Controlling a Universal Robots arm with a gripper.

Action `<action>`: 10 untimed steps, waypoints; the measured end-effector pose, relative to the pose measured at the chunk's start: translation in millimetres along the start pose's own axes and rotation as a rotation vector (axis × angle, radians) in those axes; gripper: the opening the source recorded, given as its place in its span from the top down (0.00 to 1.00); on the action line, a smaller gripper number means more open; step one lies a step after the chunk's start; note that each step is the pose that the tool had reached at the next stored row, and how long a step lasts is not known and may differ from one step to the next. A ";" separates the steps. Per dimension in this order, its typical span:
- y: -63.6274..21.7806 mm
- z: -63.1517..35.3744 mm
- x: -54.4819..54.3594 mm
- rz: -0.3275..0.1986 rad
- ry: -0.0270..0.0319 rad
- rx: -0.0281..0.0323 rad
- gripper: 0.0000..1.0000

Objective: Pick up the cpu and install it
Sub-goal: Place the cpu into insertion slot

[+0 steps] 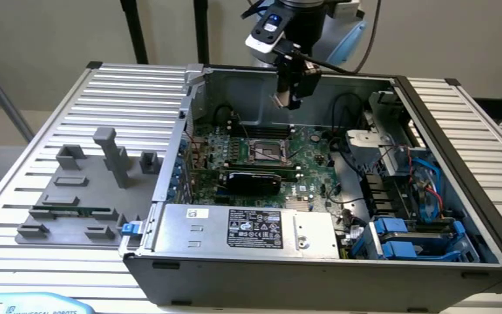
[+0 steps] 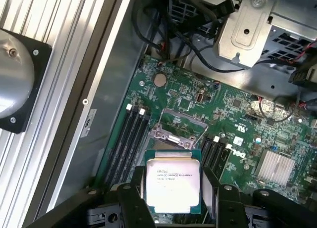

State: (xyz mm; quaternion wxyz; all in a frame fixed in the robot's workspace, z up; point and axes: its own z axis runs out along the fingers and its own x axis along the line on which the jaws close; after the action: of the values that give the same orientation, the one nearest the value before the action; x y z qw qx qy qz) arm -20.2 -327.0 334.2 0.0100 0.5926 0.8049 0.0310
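Wrist view shows the tool point(image 2: 173, 198) pinching the cpu point(image 2: 173, 181) by its edges over the motherboard point(image 2: 233, 114).

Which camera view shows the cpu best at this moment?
The wrist view: the cpu faces the camera with its printed metal top plain to see, held by the gripper. In the exterior view it is a small pale sliver at the gripper's tip.

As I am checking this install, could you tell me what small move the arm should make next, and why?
Probably ease down toward the socket. The gripper holds the cpu clamped by its sides, high above the motherboard. The socket looks empty, and in the wrist view it lies just beyond the chip.
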 end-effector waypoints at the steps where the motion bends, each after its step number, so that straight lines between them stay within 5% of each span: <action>1: 0.0 0.2 0.0 0.018 -0.0010 -0.0004 0.45; 10: -0.2 3.8 -0.1 0.173 -0.0106 -0.0036 0.45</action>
State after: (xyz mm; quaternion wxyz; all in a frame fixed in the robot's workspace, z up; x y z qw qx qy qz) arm -20.2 -327.0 330.4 0.0126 0.6599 0.7507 0.0300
